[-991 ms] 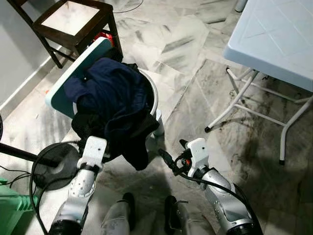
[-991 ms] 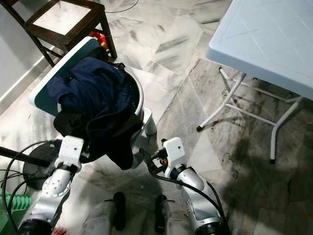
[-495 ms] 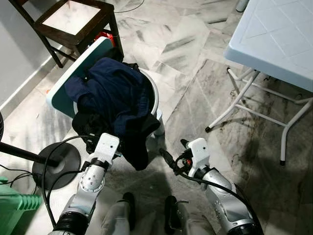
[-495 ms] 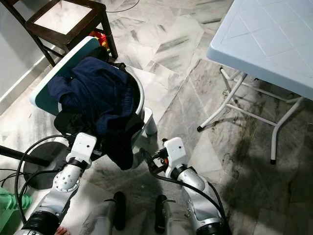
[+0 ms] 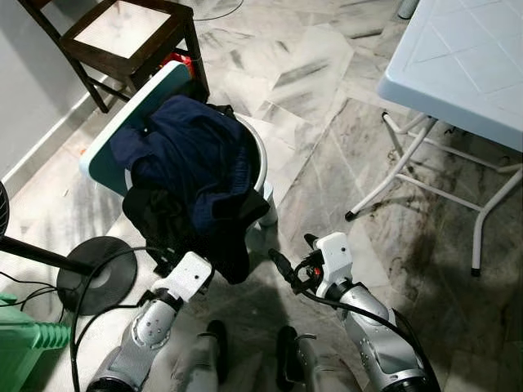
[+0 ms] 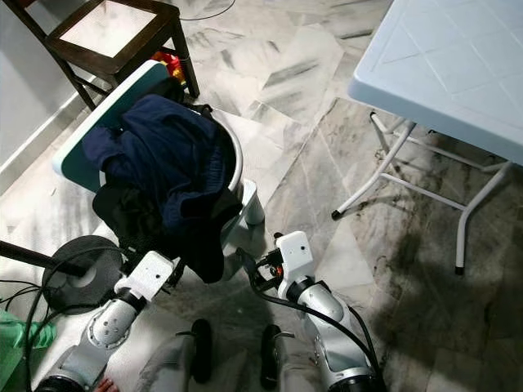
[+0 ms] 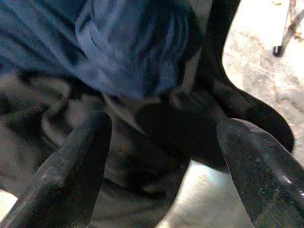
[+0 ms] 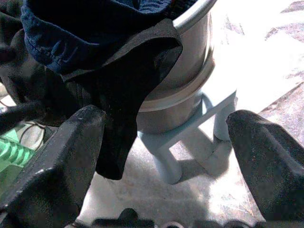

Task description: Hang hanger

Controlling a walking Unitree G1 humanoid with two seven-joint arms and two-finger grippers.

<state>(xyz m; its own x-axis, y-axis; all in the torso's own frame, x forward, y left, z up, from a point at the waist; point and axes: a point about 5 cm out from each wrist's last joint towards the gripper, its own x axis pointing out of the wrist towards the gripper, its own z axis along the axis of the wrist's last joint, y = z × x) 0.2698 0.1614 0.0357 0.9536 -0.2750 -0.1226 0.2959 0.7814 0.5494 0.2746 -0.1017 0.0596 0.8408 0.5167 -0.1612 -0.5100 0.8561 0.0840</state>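
A heap of dark navy and black clothes lay piled in a round grey-rimmed plastic basket that stood on a small pale blue stool on the grey marble floor. A teal flat board leaned at the basket's far left side, below a dark wooden chair. A black sleeve of the heap hung over the near rim.

The left hand was at the near side of the heap, its two black fingers spread wide with dark cloth between them but nothing clamped. The right hand was low at the near right of the basket, its fingers spread wide too, holding nothing, pointed at the stool and hanging sleeve.

No hanger could be told apart from the blurred cloth; it may have lain within the heap.

A pale blue folding tabletop stood at far right, a black round fan base at near left.
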